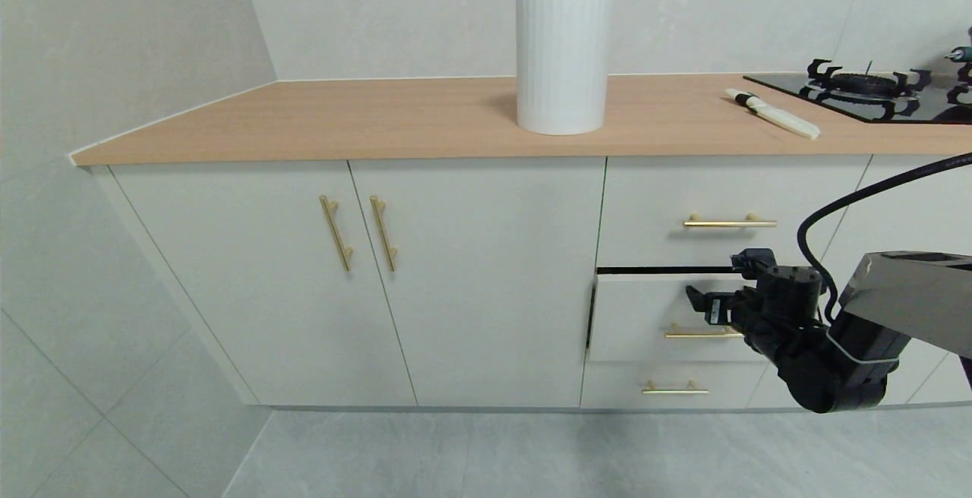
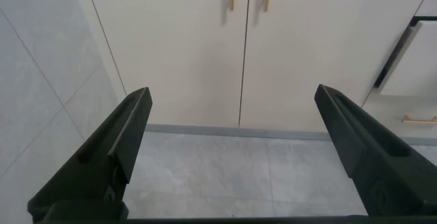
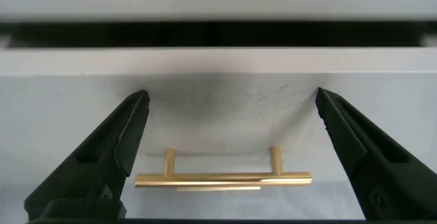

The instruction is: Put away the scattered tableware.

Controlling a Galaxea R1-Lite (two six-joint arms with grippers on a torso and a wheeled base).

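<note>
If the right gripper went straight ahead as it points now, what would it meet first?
Probably the front of the slightly open drawer, just above its brass handle; the right gripper faces it, depth unclear.

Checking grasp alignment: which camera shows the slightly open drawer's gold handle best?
Right wrist view: the drawer handle sits whole and close, framed by the open right gripper. Head view shows it small, partly behind that gripper. Left wrist view catches a handle end at its edge; which drawer's is unclear.
</note>
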